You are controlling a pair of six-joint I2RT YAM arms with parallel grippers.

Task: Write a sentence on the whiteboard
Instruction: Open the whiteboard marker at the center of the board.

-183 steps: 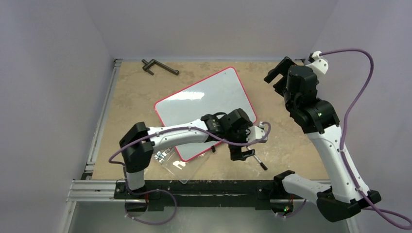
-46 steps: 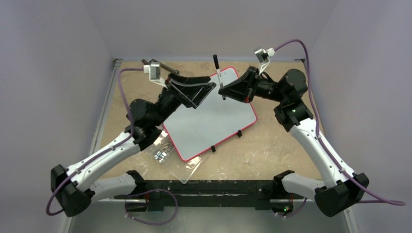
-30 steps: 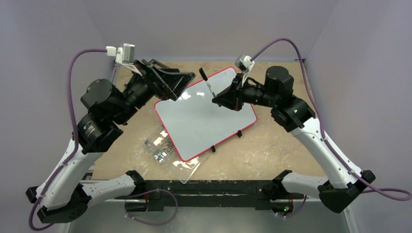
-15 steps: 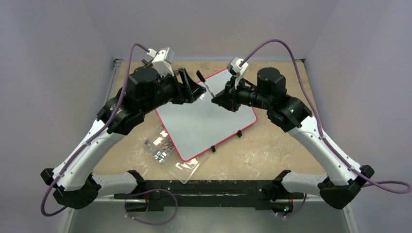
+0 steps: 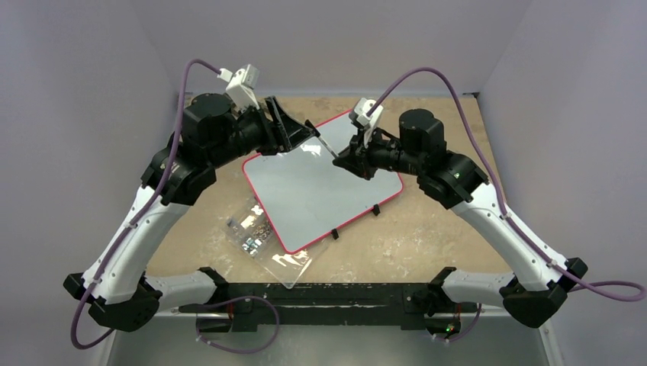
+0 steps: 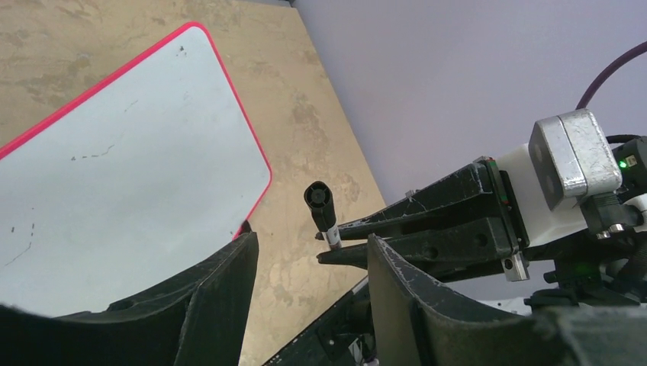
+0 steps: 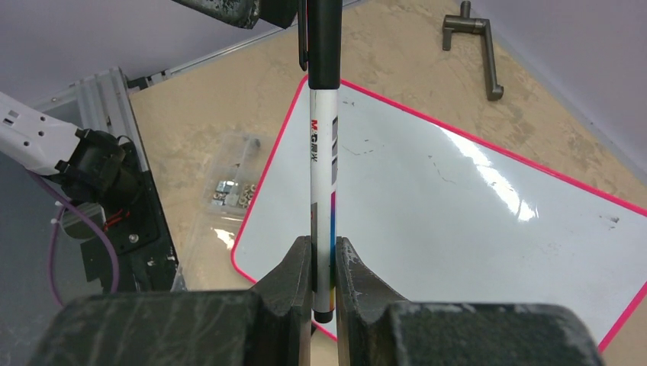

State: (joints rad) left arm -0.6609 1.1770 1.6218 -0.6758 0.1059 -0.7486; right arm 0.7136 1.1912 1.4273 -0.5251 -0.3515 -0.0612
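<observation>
Pointing at left end effector (image 6: 311, 248): marker (image 7: 322, 152)

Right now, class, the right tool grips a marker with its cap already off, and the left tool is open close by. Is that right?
Not quite: the black cap is still on the marker, as the right wrist view shows. The right tool does grip the marker, and the left tool is open close by.

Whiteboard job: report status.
Right gripper shut on capped marker. Left gripper open, near the cap. Whiteboard unwritten, faint smudges only. Nothing blocking it.
</observation>
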